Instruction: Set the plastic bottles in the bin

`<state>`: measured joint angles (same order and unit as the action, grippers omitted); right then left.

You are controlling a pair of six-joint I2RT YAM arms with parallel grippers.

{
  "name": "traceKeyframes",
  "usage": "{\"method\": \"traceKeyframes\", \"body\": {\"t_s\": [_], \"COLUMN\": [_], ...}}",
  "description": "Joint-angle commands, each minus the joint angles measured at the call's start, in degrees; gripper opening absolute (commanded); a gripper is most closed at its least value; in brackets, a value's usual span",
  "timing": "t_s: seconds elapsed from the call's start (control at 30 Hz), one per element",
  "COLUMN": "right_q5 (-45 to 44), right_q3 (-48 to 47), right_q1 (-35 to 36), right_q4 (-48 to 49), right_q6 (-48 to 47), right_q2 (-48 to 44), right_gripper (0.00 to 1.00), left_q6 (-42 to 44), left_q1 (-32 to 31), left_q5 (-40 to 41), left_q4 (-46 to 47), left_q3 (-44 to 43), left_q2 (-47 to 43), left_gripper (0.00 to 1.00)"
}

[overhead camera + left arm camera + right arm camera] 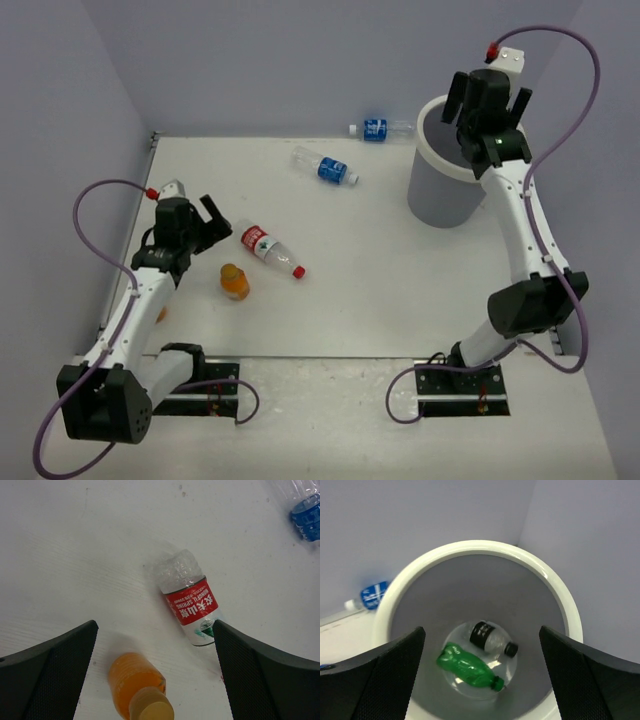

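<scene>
Lilac walls close in a white tabletop (380, 290), with 1 bin (440, 195) standing at its far right corner, within reach of the right arm. The right gripper (488, 102) hangs directly over the bin's mouth with its jaws spread wide and nothing between them. I judge this to be the position for dropping a bottle, since anything let go there falls straight inside. On the bin's grey floor lie 2 bottles on their sides, the green bottle (470, 669) and the dark-labelled bottle (487, 637), touching or nearly so.

The left gripper (217, 222) is also wide apart and empty. It is angled down toward the tabletop's left side, where the short orange bottle (235, 282) stands upright and the red-labelled bottle (268, 248) lies flat just beside it. In the left wrist view both sit between the spread fingers, so either could be the next pick. I cannot tell which.

Farther back lie 2 blue-labelled bottles, one (326, 167) out in the open and one (378, 129) against the back wall near the bin.

Count: 7 bottles in all, 2 in the bin and 5 on the tabletop, including a second orange one mostly hidden behind the left arm.
</scene>
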<state>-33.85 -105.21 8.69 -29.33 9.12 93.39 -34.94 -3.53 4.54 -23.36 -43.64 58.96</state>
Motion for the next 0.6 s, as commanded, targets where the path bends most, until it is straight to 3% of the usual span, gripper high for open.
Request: {"method": "traceKeyframes", "body": {"t_s": [0.0,0.17,0.23,0.43,0.57], "right_q5": [11.2,20.7,25.7,29.6,31.8], "right_q3": [1.8,12.7,20.4,39.2,45.4], "right_q1": [0.1,0.1,0.2,0.3,1.2], "right_q4": [-2.6,-1.3,1.1,9.4,10.6], "right_q6": [8.7,13.9,16.9,22.2,23.0], "right_q2": [-10.3,-20.8,-26.3,-39.3,-44.0], "right_gripper": [0.99,0.99,0.99,0.99,0.99], "left_q6": [-0.7,-2.3,-3.9,-8.5,-11.2], "left_q1": [-1.4,-5.8,-10.3,-19.6,-23.8], "left_q5": [2.4,4.3,6.0,17.0,20.4], "left_q4": [-5.8,-11.0,-12.8,-18.3,-20.8], "left_q3": [-3.2,-2.2,-1.0,-2.1,-1.2], "left_q2": [-2.4,-8.8,-8.9,-0.5,4.0], "left_gripper": [1.0,1.0,1.0,1.0,1.0]}}
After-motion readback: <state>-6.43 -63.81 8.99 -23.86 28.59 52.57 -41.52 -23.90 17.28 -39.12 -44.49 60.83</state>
